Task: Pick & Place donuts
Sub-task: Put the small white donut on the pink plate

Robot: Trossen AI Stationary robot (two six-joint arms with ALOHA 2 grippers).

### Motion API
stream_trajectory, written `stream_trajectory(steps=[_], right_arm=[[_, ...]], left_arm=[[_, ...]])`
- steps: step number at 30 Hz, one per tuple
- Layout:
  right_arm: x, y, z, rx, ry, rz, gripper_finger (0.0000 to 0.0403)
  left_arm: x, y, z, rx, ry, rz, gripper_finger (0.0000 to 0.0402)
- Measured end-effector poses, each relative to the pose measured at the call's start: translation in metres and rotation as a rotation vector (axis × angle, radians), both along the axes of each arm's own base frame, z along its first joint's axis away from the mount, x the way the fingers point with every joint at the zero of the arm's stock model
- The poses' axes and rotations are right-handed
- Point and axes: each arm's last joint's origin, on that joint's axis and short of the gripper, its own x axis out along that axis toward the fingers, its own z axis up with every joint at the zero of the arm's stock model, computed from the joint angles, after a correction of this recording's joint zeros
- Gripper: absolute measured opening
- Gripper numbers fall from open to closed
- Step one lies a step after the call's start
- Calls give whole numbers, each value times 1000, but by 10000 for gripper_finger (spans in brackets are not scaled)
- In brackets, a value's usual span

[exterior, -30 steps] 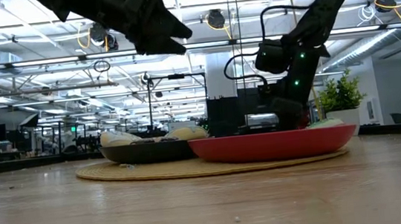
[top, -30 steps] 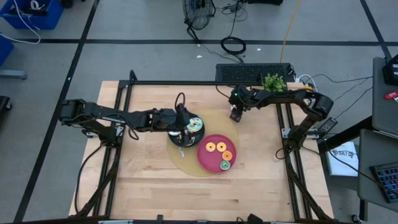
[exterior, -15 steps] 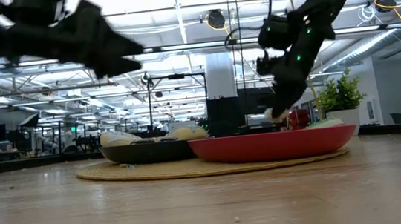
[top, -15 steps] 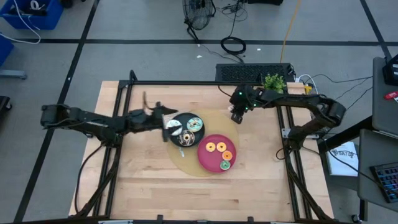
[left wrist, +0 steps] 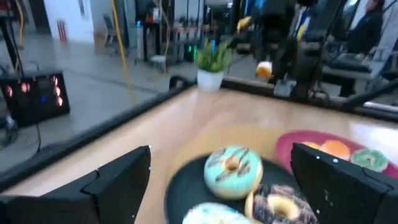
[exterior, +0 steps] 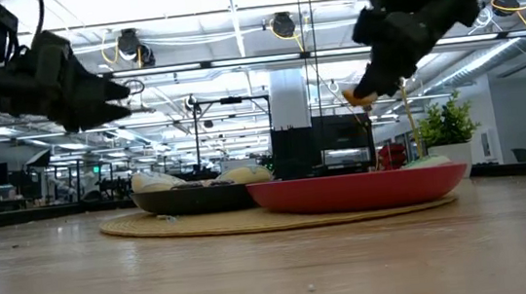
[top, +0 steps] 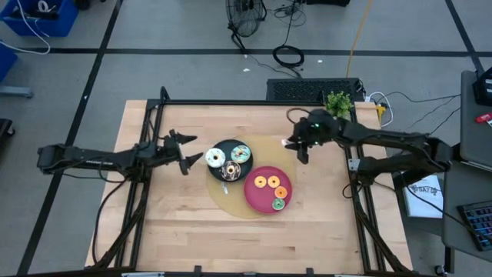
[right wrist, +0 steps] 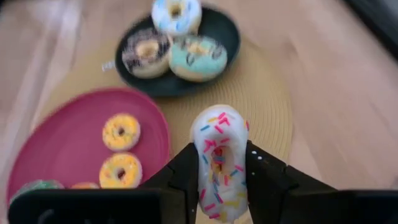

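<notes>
High view: A round straw mat [top: 231, 201] is seen at the middle of the wooden table [top: 192, 238] and is taken as the landmark. Two plates are carried on it: a black plate [top: 217, 172] on the side toward the left arm and a red plate [top: 259, 198] on the side toward the right arm. Three donuts are counted on the black plate: a white-iced donut [top: 214, 158], a teal donut [top: 241, 153] and a brown donut [top: 231, 171]. Four are noted on the red plate: two yellow donuts [top: 260, 182], an orange donut [top: 274, 181] [top: 281, 192] and a green donut [top: 277, 204]. The left gripper [top: 187, 154] is held off the mat, beside the black plate, with its fingers spread apart. The right gripper [top: 294, 144] is positioned at the mat's far edge.

Low view: The left gripper [exterior: 120, 95] is seen raised well above the mat [exterior: 202, 222]. The right gripper [exterior: 360, 93] is raised above the red plate [exterior: 356, 191], and a small orange-toned piece is visible at its tips.

Left wrist view: The left fingers [left wrist: 118, 180] are recorded wide apart and empty, with the teal donut [left wrist: 233, 171] and brown donut [left wrist: 280, 205] between them on the black plate [left wrist: 180, 193].

Right wrist view: A white sprinkled donut [right wrist: 221, 158] is pinched upright on edge between the right gripper's [right wrist: 219, 180] fingers [right wrist: 186, 177], held above the mat's far edge.
</notes>
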Motion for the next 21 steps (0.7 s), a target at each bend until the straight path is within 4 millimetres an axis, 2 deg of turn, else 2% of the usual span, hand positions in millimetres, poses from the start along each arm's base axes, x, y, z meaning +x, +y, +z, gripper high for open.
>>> stream_trajectory(steps=[11, 21], right_arm=[[-51, 34, -22, -28, -287, -7, 93], [-81, 53, -37, -37, -442, 22, 93]], left_arm=[[-2, 0, 6, 34, -42, 2, 381], [-3, 1, 3, 28, -15, 60, 381]])
